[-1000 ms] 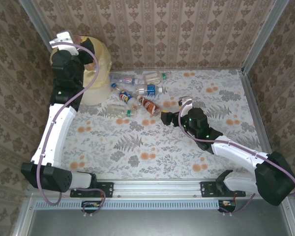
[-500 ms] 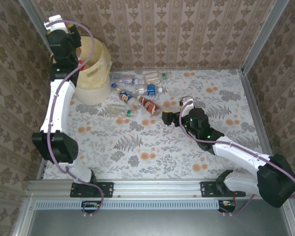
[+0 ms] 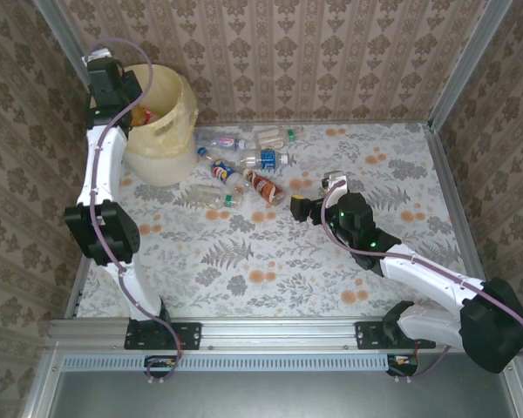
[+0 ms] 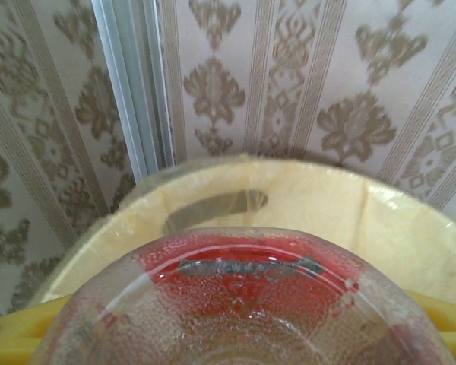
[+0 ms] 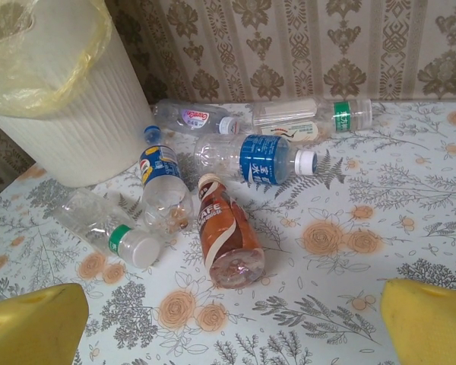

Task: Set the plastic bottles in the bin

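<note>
Left claw [image 4: 232,334] clamped on red-labelled bottle [image 4: 243,281], poised over bin [image 3: 173,131] mouth. Best release: centre it inside rim, then let go, no flick. Right claw [image 5: 232,312] gaping wide, well above table [image 5: 349,296], brown bottle [image 5: 228,236] just ahead.

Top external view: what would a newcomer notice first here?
The left arm stretched to the far-left corner, its jaws holding a red-labelled bottle over the cream bin. Next, the heap of plastic bottles lying beside the bin, with the right arm just short of them, jaws open.
</note>
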Controlling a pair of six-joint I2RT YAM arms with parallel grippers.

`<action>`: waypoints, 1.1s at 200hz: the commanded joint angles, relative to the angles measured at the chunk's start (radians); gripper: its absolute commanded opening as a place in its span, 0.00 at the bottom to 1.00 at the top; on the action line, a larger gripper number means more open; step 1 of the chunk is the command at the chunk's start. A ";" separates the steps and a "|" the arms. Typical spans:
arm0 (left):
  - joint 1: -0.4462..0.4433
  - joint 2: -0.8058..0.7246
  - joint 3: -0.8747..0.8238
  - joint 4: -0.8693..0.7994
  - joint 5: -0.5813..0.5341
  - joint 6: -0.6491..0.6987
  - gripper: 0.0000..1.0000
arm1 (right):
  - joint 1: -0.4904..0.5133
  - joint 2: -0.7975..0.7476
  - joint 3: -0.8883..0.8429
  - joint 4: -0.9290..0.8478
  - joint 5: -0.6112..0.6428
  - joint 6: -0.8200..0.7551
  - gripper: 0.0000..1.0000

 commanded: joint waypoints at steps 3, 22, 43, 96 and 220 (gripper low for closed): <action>0.031 0.067 0.122 -0.113 0.157 -0.062 0.65 | -0.007 -0.004 0.002 -0.015 0.023 -0.006 1.00; 0.032 0.125 0.242 -0.215 0.167 -0.063 0.84 | -0.007 -0.005 0.003 -0.018 0.024 0.004 1.00; 0.034 0.128 0.270 -0.206 0.238 -0.054 0.98 | -0.007 -0.010 0.001 -0.025 0.026 0.008 1.00; 0.032 0.116 0.294 -0.224 0.311 -0.082 1.00 | -0.007 -0.011 -0.002 -0.024 0.035 0.016 1.00; -0.168 -0.122 0.052 -0.155 0.194 -0.108 1.00 | -0.020 0.012 -0.010 -0.036 0.076 0.062 1.00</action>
